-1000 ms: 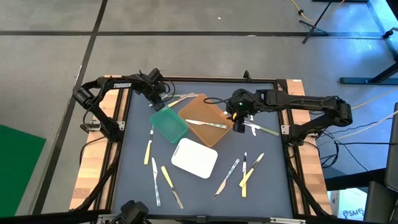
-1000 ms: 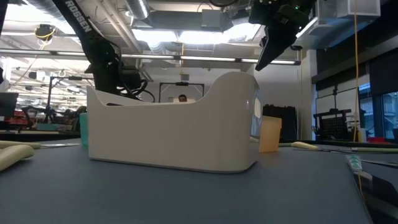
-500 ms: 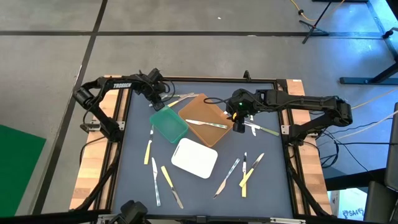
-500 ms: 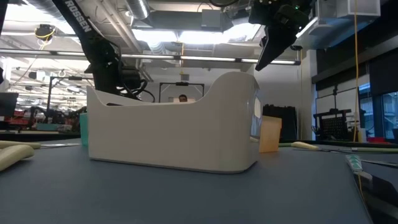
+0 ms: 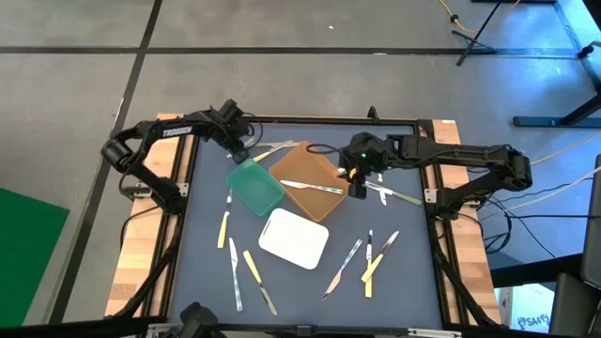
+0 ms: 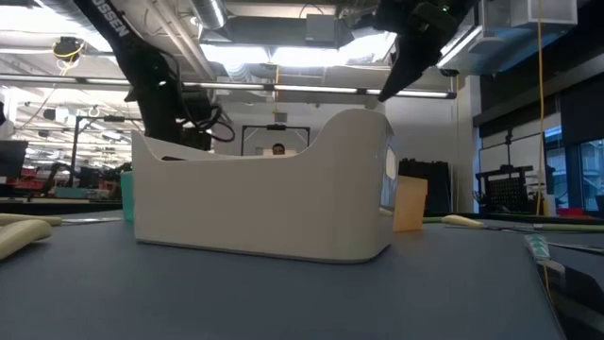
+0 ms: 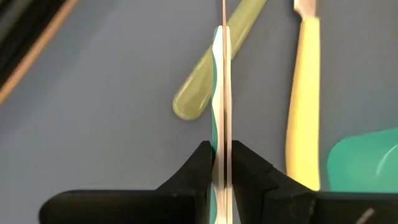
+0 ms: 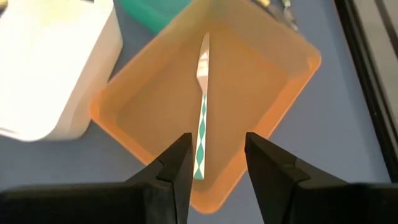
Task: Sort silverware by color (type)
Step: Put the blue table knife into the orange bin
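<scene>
My left gripper (image 5: pixel 241 150) hangs over the table's far left, beside the green tray's (image 5: pixel 255 186) far corner. It is shut on a thin piece of silverware with a green-and-white handle (image 7: pixel 221 74), seen edge-on. Under it lie a pale green handle (image 7: pixel 202 94) and a yellow handle (image 7: pixel 303 106) on the table. My right gripper (image 8: pixel 216 155) stands open above the brown tray (image 8: pixel 273 93), where a knife with a green-and-white patterned handle (image 8: pixel 201 127) lies flat. More silverware (image 5: pixel 252 268) lies scattered near the front edge. My left gripper pinches the piece's flat handle (image 7: pixel 222 140) between its two fingers, on the two broad faces. The fingers point steeply down and the piece runs on ahead of them, lengthwise. Its far end leaves the picture, so whether the tip rests on the table I cannot tell.
A white tray (image 5: pixel 293 238) sits at the table's middle, toward the near edge. Loose pieces lie near the left (image 5: pixel 223 228), near the right (image 5: pixel 369 252), by the right edge (image 5: pixel 399 196) and at the far side (image 5: pixel 274 147). A raised frame (image 5: pixel 310 120) borders the table.
My left gripper has risen and drawn slightly toward the table's far left, staying shut on the green-and-white piece, which has come up with it above the handles lying on the table.
</scene>
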Controlling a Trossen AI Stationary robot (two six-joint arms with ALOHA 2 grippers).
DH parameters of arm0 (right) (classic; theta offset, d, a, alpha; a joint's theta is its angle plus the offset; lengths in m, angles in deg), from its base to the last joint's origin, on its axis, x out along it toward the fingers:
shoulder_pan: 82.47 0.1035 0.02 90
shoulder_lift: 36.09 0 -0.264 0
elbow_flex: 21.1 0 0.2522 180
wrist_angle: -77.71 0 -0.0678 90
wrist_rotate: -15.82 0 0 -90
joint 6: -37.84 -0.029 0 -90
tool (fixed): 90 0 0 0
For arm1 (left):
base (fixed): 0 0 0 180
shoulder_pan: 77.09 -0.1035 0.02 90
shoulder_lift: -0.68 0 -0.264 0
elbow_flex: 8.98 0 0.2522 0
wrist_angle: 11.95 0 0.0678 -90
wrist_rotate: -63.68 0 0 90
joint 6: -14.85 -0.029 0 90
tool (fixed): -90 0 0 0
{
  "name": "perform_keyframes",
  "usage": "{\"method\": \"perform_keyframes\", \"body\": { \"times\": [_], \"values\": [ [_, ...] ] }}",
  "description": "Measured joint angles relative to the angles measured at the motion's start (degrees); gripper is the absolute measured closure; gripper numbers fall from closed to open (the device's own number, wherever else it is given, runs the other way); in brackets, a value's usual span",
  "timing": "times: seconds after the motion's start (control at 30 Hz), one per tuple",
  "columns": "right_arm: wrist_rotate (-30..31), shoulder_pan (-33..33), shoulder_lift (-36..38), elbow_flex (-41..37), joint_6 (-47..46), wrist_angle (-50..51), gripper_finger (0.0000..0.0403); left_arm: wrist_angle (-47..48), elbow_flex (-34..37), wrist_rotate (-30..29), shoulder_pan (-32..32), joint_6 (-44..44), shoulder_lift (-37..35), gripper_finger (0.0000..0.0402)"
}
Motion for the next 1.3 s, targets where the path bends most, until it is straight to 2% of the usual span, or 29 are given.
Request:
{"method": "perform_keyframes", "body": {
  "times": [0.13, 0.4, 0.63, 0.8, 1.0, 1.3],
  "values": [
    [0.00, 0.00, 0.00, 0.00, 0.00, -2.73, 0.0267, -2.13, -0.02, 1.19, 0.00, 1.89, -0.89, 0.0368],
    [1.66, 0.00, 0.00, 0.00, 0.02, -5.80, 0.0267, -11.24, -0.09, 10.07, 0.07, 6.88, -0.97, 0.0368],
    [5.70, 0.00, -0.02, 0.00, -0.64, -6.28, 0.0267, -18.77, -0.11, 15.51, 0.30, 12.02, -0.99, 0.0368],
    [10.96, -0.02, -0.02, 0.00, -1.57, -9.76, 0.0267, -25.30, -0.13, 18.11, 1.99, 15.88, -0.99, 0.0368],
    [16.34, -0.02, -0.02, 0.00, -1.59, -16.06, 0.0267, -35.76, -0.13, 19.70, 6.00, 19.82, -1.03, 0.0368],
    [18.19, -0.02, -0.02, 0.00, -1.56, -25.56, 0.0267, -49.87, -0.17, 19.40, 13.48, 23.79, -1.06, 0.0368]
  ]
}}
